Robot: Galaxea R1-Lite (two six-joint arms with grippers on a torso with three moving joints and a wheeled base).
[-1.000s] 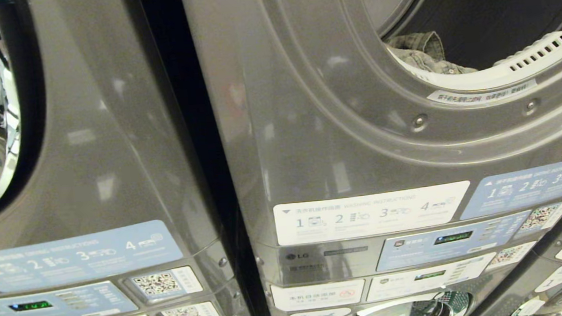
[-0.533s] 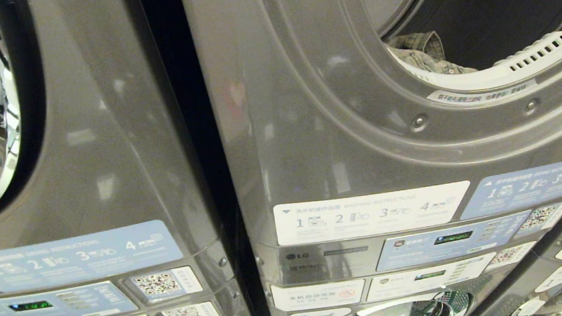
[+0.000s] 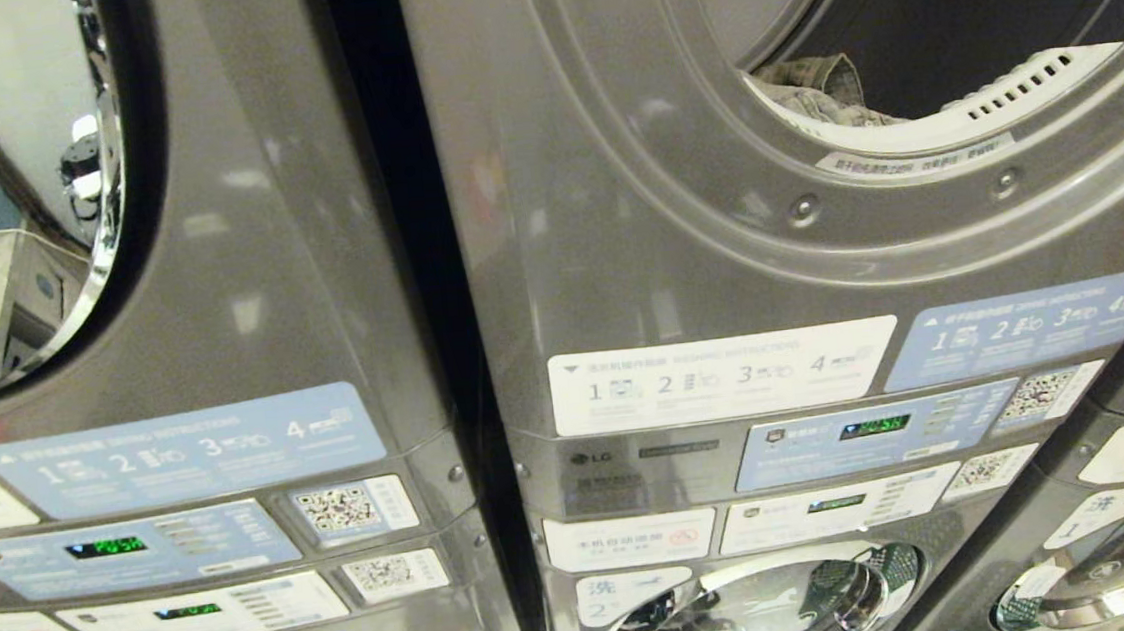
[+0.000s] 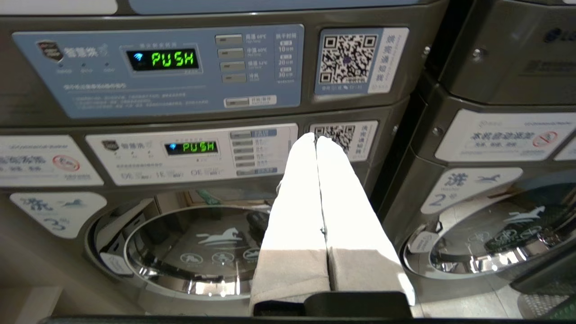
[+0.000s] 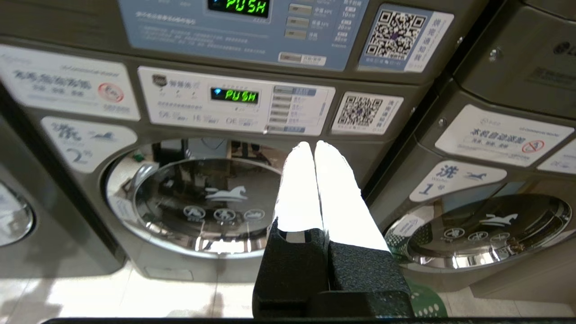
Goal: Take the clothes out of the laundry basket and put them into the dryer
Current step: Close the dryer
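**Both pincers closed before the stacked machines**

Grey stacked laundry machines fill the head view, two columns side by side with a dark gap between them. At upper right the dryer (image 3: 673, 196) stands with its round opening uncovered, and the clothes (image 3: 810, 85) (a crumpled grey-green bundle) lie inside at the lower left edge of the drum, just behind the white perforated lip (image 3: 997, 101). Below the opening sit a white instruction label (image 3: 722, 375) and a blue control panel (image 3: 872, 434) with a green display.

Neither arm shows in the head view. The left pincer (image 4: 315, 137) has its white fingers pressed together, empty, pointing at the control panels of the left-hand column, above a chromed washer door (image 4: 198, 252). The right pincer (image 5: 313, 145) is likewise closed on nothing, aimed at a white panel reading PUSH (image 5: 235, 95) over another washer door (image 5: 202, 198). A bit of green lattice shows at the floor near the right pincer; whether it is the laundry basket I cannot tell.
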